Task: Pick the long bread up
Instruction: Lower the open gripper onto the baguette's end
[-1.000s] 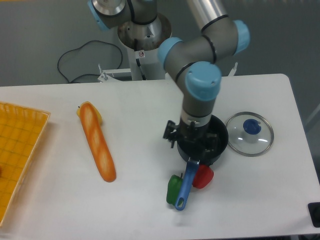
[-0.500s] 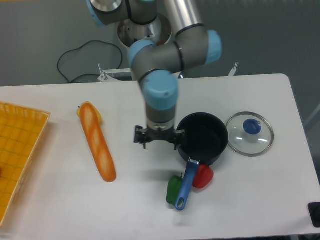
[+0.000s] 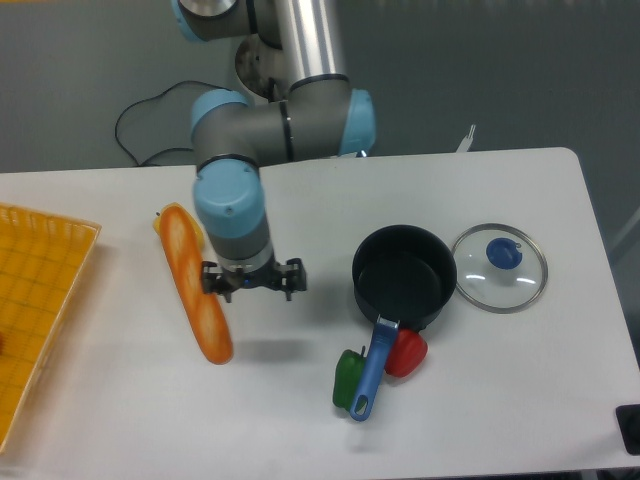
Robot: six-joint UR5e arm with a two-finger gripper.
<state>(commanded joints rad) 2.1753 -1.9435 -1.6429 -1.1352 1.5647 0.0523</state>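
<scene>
— Where's the long bread (image 3: pixel 195 284)?
— Flat on the desk (image 3: pixel 300 410) toward its left edge, the gripper (image 3: pixel 252 281) just beside its middle; its fingers are wide apart.
— The pot (image 3: pixel 404 275)?
— Empty, lid (image 3: pixel 500 267) beside it.

The long bread (image 3: pixel 194 284) is lying on the desk (image 3: pixel 520 400) left of the pot (image 3: pixel 404 275), the lid (image 3: pixel 500 267) sitting right of it, the basket (image 3: pixel 40 300) sitting far left.
</scene>
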